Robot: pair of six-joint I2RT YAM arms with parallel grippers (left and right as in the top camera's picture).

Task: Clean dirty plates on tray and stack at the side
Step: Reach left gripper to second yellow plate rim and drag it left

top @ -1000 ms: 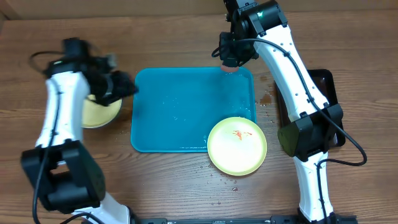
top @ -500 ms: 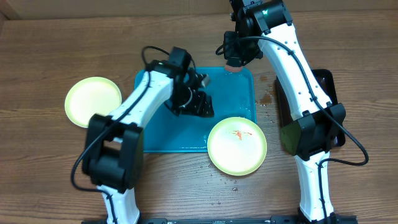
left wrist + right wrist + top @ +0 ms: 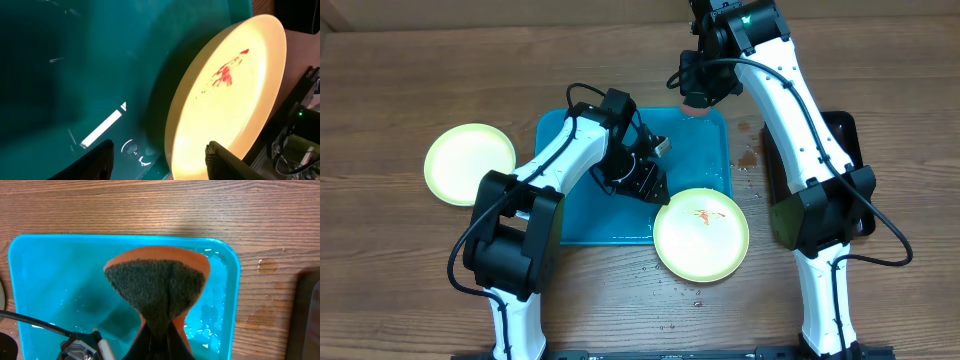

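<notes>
While the left jaws hang spread wide and empty over the tray point(image 3: 690, 150), a yellow-green plate point(image 3: 230, 100) with a red smear point(image 3: 227, 72) lies just ahead of them, partly overhanging the tray's edge onto the desk point(image 3: 620, 310). The right jaws are clamped on an orange sponge point(image 3: 157, 287) with a dark scrub face, the tray's corner directly below them. A second plate point(image 3: 470, 163) rests on the desk, well to the left of the left jaws.
</notes>
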